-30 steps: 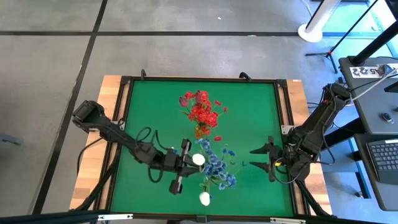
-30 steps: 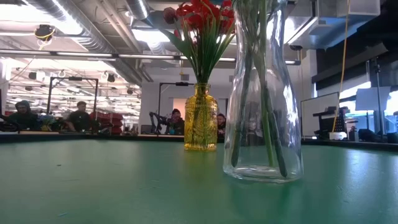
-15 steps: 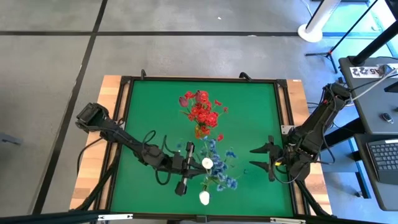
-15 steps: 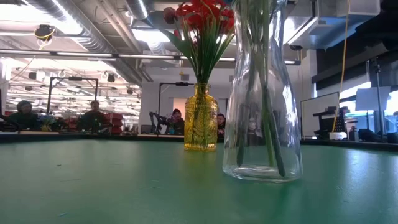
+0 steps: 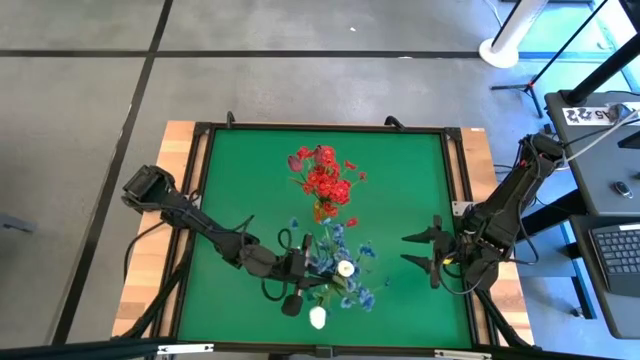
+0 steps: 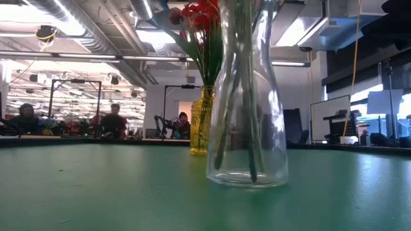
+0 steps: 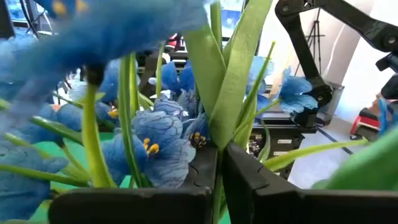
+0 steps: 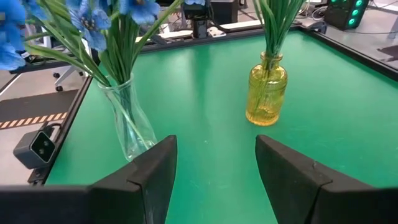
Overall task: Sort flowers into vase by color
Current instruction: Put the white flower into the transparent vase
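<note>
High overhead, low table-level; both share clear vase [image 6: 246,128]

A grey tiled floor [image 5: 90,120] crossed by dark seams is seen around the wood-edged green table [image 5: 250,180]. Beyond, a workshop hall lit by ceiling strip lights [image 6: 70,58] is occupied by seated people [image 6: 114,122], with exposed ducts [image 6: 83,25] overhead.
</note>
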`<state>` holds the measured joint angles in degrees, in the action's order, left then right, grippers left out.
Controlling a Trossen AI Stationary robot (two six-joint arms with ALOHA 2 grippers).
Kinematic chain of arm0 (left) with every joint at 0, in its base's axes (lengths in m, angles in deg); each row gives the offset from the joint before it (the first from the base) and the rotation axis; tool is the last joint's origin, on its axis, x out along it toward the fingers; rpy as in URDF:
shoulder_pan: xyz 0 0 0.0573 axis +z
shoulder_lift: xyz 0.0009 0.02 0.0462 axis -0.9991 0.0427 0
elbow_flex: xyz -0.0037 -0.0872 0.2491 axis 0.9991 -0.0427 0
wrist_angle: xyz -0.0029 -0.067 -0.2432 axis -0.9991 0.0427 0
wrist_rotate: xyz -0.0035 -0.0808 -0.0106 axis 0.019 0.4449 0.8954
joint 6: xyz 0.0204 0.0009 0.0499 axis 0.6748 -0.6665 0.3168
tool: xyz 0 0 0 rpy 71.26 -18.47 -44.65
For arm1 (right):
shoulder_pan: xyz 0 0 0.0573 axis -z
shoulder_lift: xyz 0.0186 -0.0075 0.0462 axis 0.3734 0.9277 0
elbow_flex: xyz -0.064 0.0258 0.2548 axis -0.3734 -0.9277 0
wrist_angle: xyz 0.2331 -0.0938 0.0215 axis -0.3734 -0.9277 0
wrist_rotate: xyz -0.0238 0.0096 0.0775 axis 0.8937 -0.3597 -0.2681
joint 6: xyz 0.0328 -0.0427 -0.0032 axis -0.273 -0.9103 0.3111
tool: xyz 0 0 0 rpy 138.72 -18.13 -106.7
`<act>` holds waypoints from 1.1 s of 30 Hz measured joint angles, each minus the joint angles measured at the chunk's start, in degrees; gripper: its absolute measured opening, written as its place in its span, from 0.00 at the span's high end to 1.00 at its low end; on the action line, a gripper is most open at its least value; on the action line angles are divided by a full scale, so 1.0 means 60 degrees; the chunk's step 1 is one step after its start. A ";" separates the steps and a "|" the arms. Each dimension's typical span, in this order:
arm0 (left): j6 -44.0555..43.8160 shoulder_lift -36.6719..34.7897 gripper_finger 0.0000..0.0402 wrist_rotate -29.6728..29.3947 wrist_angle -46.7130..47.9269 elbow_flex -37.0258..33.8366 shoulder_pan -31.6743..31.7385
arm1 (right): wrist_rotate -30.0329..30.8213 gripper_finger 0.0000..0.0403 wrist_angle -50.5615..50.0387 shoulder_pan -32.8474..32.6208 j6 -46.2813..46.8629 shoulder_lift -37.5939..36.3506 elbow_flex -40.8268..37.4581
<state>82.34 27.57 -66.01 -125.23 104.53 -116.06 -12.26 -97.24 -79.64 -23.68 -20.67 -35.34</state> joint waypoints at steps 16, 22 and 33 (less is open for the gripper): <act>0.0455 0.0000 0.73 -0.0078 0.0278 0.0000 0.0001 | 0.0012 0.46 0.0009 0.0000 0.0004 0.0000 0.0000; 0.0459 0.0000 0.57 -0.0470 0.0412 0.0007 -0.0207 | 0.0013 0.46 0.0015 0.0000 0.0007 0.0000 0.0000; 0.0206 -0.0459 0.45 -0.1628 0.4430 0.1788 -0.0765 | 0.0115 0.46 0.0025 0.0000 0.0009 0.0007 0.0000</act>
<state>83.58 24.82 -75.77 -98.65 115.25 -120.65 -11.57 -97.08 -79.64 -23.63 -20.63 -35.34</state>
